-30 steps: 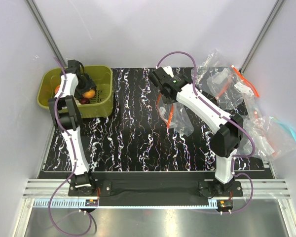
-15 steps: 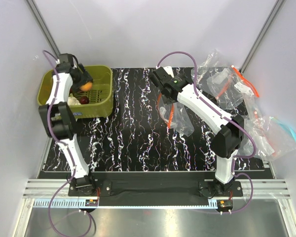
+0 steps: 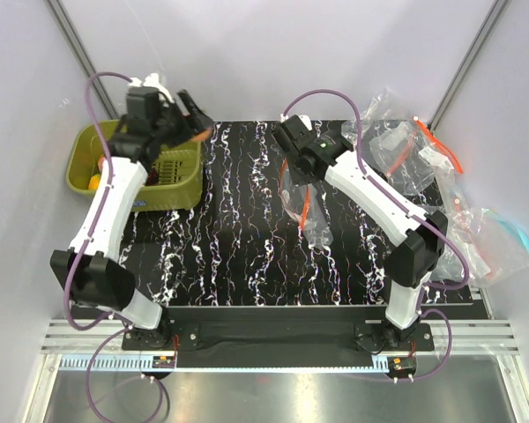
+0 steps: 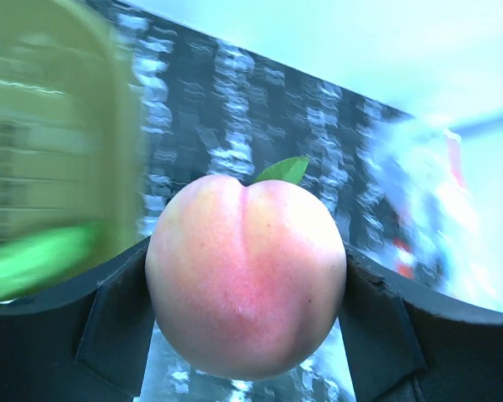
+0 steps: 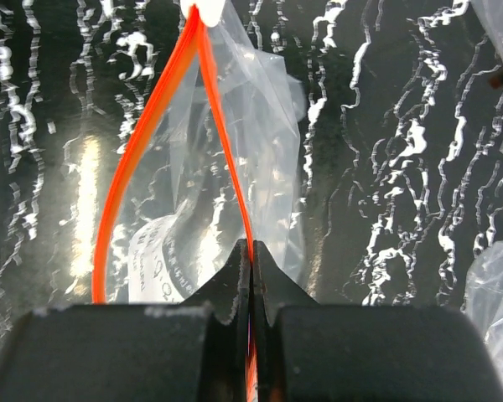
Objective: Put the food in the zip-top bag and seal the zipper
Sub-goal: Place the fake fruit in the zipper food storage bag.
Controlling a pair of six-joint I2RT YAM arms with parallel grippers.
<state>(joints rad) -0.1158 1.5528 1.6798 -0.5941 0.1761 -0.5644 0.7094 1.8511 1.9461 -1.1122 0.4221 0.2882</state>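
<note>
My left gripper (image 3: 194, 129) is shut on an orange-pink peach (image 4: 246, 280) with a green leaf and holds it in the air past the right rim of the green basket (image 3: 183, 181). In the left wrist view the peach fills the gap between my black fingers (image 4: 117, 322). My right gripper (image 3: 293, 176) is shut on the red-orange zipper (image 5: 226, 142) of the clear zip-top bag (image 3: 310, 211) and holds it up at mid-table. The bag's mouth (image 5: 176, 209) gapes open, with the white slider tab (image 5: 203, 8) at its far end. Another orange fruit (image 3: 95, 181) lies in the basket. The plum is hidden.
The green basket stands at the table's back left corner. Several other clear bags (image 3: 406, 141) lie piled at the back right, one with a light-blue strip (image 3: 511, 233) at the right edge. The black marbled tabletop (image 3: 238, 247) lies between the arms.
My left arm has lifted the peach out of the basket and swung it up and to the right over the basket's rim. My right gripper keeps holding the bag, which now hangs a little narrower.
</note>
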